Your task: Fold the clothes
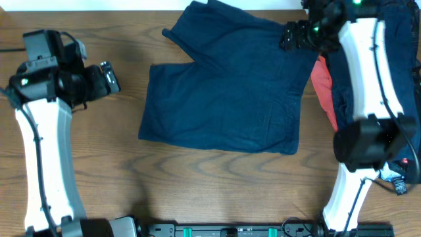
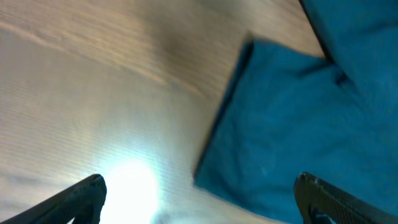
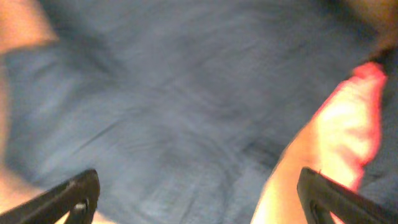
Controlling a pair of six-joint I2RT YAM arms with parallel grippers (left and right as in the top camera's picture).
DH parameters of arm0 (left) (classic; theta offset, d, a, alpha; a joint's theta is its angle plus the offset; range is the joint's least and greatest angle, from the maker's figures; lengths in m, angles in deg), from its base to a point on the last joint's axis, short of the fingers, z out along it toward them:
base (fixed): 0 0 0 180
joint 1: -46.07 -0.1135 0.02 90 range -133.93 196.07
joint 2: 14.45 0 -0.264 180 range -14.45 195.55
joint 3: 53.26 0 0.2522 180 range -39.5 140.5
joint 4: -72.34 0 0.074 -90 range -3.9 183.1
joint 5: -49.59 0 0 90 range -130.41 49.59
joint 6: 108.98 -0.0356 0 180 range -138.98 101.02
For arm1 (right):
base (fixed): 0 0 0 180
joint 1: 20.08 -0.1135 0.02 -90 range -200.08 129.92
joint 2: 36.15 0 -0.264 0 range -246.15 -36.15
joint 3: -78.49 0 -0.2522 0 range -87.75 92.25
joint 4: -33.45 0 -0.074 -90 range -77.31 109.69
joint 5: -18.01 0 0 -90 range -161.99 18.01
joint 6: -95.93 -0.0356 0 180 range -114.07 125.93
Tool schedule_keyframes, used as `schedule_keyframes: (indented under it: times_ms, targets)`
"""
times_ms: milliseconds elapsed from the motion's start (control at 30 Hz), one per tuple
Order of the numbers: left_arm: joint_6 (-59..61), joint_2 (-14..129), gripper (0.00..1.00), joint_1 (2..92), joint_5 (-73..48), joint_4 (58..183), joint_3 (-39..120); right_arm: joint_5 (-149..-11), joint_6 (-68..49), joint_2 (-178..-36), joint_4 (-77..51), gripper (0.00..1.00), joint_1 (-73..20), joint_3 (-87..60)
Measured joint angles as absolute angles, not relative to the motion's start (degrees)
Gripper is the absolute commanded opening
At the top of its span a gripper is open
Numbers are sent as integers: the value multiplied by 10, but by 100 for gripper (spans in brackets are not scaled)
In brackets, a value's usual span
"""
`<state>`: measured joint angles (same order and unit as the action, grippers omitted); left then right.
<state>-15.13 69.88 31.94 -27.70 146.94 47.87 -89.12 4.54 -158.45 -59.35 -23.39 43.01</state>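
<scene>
A wide pair of navy shorts (image 1: 227, 85) lies flat in the middle of the wooden table, its two short legs pointing left. My left gripper (image 1: 112, 78) is open and empty above bare wood, left of the shorts; one leg's corner (image 2: 298, 118) shows in the left wrist view, and the jaws (image 2: 199, 199) are wide apart. My right gripper (image 1: 287, 37) is open above the shorts' upper right part, holding nothing. The right wrist view shows the shorts (image 3: 174, 106), the open jaws (image 3: 199, 199) and a coral-red piece (image 3: 351, 134). The coral-red piece (image 1: 322, 89) lies right of the shorts.
More navy clothes (image 1: 395, 59) are piled at the right edge, partly under my right arm. A small dark thing with a white tag (image 1: 398, 181) lies at the lower right. A black rail (image 1: 230, 230) runs along the table's front edge.
</scene>
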Motion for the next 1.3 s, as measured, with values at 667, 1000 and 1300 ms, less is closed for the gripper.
schedule_keyframes:
  times_ms: [667,1000,1300]
  targets:
    - [-81,594,98,319,-293,1559,319,-636,-330,-1459,-774,99,-466,234]
    - [11,597,95,319,-303,1341,144,-546,-555,-1434,-686,98,-527,22]
    - [82,608,93,355,-319,1145,25,-574,-576,-1434,-586,99,-503,-45]
